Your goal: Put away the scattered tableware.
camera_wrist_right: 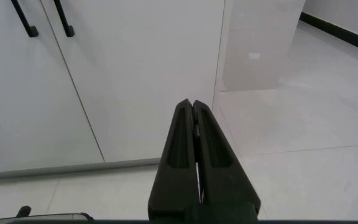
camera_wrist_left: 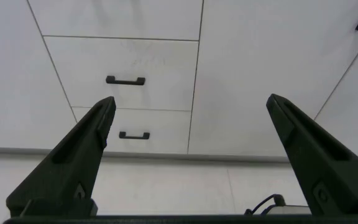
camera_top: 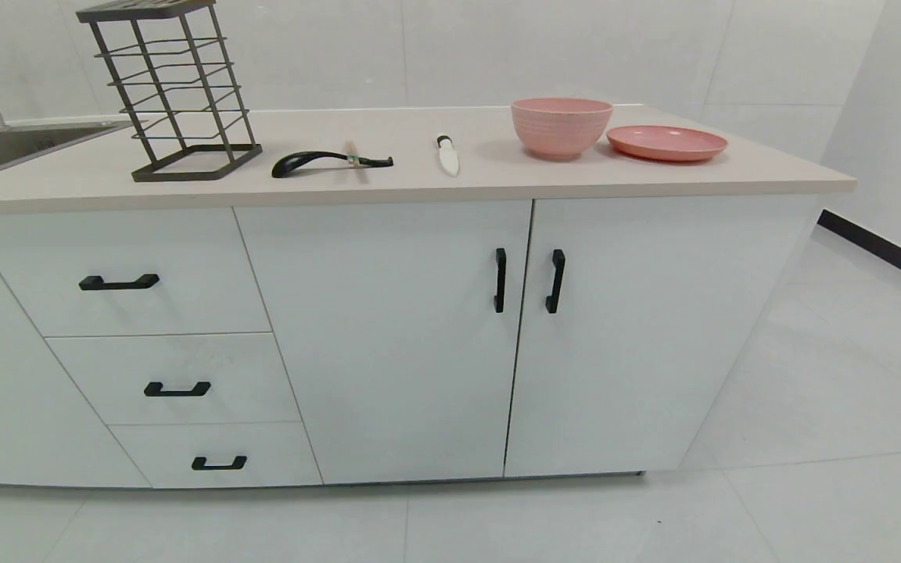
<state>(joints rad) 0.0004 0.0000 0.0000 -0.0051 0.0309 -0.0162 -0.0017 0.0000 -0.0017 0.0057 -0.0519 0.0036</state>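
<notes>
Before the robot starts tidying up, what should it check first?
1. Left end effector open and empty: ok.
2. Right end effector open: not ok, it is shut.
3. Round pink bowl upright on the beige countertop: ok.
4. Flat pink plate bare, beside the bowl: ok.
5. Black wire rack has free slots: ok.
6. What lies across the black long-handled spoon: cannot tell.
</notes>
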